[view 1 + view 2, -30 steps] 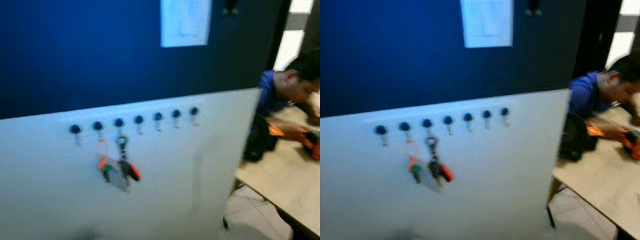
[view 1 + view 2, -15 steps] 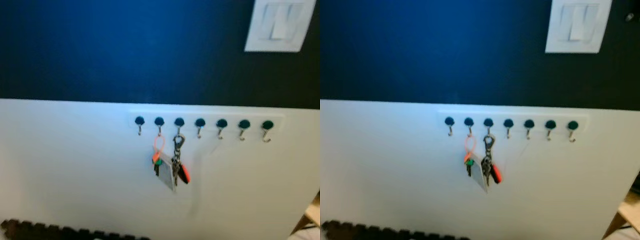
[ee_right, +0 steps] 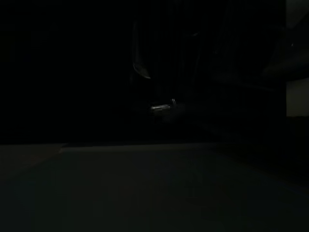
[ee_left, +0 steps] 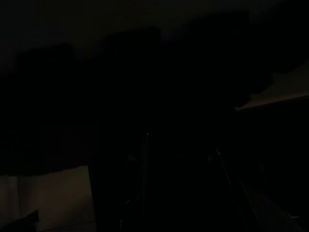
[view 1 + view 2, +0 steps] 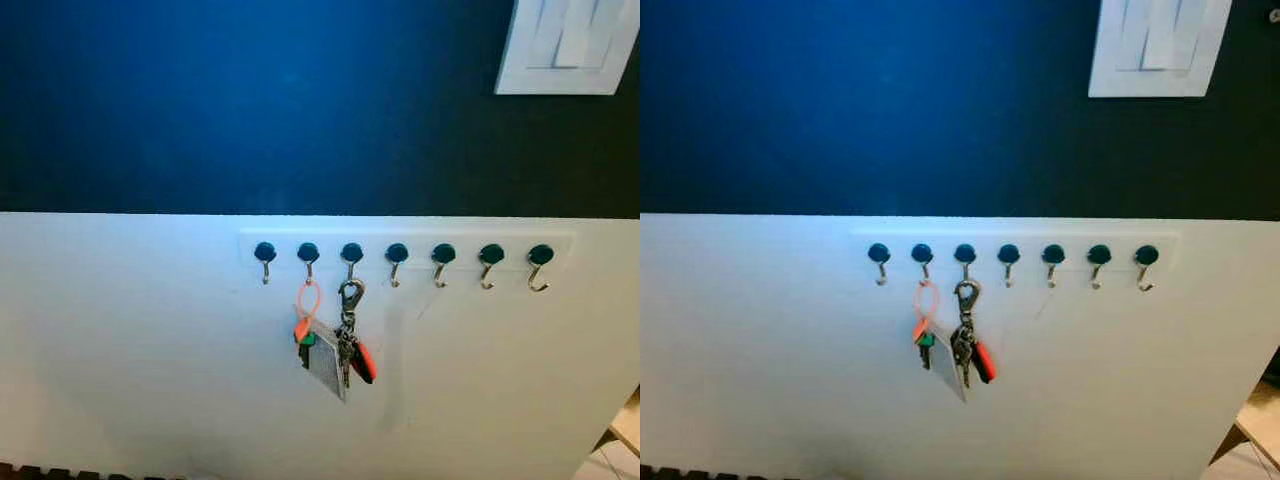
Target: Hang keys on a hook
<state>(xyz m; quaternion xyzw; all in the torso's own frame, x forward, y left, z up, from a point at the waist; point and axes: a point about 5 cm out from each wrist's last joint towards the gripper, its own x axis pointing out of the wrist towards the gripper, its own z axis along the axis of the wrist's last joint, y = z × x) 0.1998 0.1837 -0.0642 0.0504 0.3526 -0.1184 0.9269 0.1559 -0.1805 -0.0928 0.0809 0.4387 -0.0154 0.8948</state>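
Keys (image 5: 345, 352) on a metal clasp, with a red fob and a grey tag, hang from the third hook (image 5: 351, 257) of a seven-hook rail (image 5: 405, 256) on the white lower wall. Just beside them, a smaller set on an orange loop (image 5: 306, 305) hangs from the second hook (image 5: 308, 257). A white light switch (image 5: 567, 46) sits on the dark blue wall above. Both wrist views are nearly black, so I cannot tell how either gripper's fingers stand.

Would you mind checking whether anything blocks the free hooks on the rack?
Nothing visible does. Two key bunches hang from the second and third hooks from the left; the other five hooks on the rack are bare.
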